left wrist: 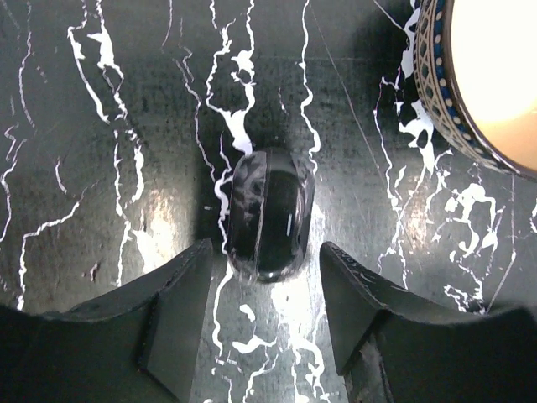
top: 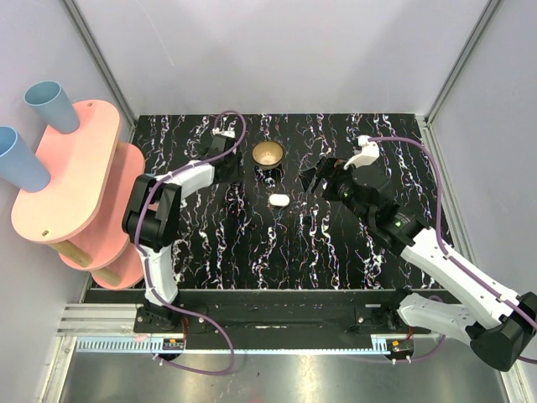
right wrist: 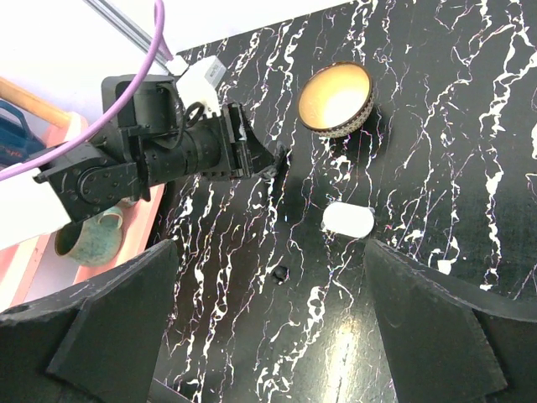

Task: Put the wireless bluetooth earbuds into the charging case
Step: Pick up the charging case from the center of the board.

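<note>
Black marbled tabletop [top: 252, 252] inside pale booth walls; pink shelf [top: 71, 180] with blue cups stands off its left edge, no part of this job. A white pod lies flat near mid-tabletop, on the near side of the brass bowl [top: 268, 154] and apart from it; the charging case is the dark glossy piece at the left fingertips, with no lid up, so I judge it needs opening before anything goes in. Left fingers [left wrist: 180, 311] are down low beside the bowl, parted partway, with the dark charging case lying on the tabletop at their tips; a gap shows on each side of it, so nothing is clamped. I take that glossy rounded piece for the case, dark rather than white; the straddle makes sense as lining up a pinch across its narrow width. Bowl rim sits close on the right of that view; a sideways slip could knock the case against it. Right fingers [right wrist: 109, 327] hang spread wide and empty above the tabletop, on the opposite side of the white pod from the left arm; parked there, I judge, to steady or take the case once it is lifted. Dark speck [right wrist: 279, 273] on the tabletop left of the white pod may be a bud; too small to tell. No bud is in the case; I put the task near its start.
</note>
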Tool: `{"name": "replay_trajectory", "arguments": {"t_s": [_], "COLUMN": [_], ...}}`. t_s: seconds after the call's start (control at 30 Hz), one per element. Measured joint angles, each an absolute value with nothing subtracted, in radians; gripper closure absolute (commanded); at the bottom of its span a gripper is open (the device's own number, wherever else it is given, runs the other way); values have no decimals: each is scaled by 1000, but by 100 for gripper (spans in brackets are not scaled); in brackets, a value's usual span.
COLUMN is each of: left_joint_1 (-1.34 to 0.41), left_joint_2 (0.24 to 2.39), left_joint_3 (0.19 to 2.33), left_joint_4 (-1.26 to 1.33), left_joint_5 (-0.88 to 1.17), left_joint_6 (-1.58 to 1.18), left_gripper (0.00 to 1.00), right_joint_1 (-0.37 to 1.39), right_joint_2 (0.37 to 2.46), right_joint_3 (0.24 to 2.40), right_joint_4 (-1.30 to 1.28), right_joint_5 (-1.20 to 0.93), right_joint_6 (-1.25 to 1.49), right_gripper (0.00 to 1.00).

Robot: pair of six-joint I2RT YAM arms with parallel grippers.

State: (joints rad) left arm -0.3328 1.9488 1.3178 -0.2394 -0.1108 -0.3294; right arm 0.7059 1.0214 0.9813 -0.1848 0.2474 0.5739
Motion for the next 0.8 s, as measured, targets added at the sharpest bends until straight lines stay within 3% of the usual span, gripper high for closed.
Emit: {"name": "replay_trajectory", "arguments": {"t_s": [0.53, 0.67, 0.8], "left_joint_1": [-331, -325, -324], "left_joint_2": [2013, 2021, 2023], "left_joint_3": [1340, 1341, 1342], "left_joint_4": [-237, -235, -230], "left_joint_5": [-115, -107, -100], "left_joint_6": [-277, -255, -229], "left_gripper": [48, 54, 69], "right_joint_1": [706, 706, 704], "right_joint_2": [1021, 1021, 1021], "right_joint_3": [972, 971, 971], "right_joint_4": [-185, -185, -185], "right_joint_5": [243, 242, 242], "right_joint_6": [577, 578, 581], "right_gripper": [0, 0, 0]}}
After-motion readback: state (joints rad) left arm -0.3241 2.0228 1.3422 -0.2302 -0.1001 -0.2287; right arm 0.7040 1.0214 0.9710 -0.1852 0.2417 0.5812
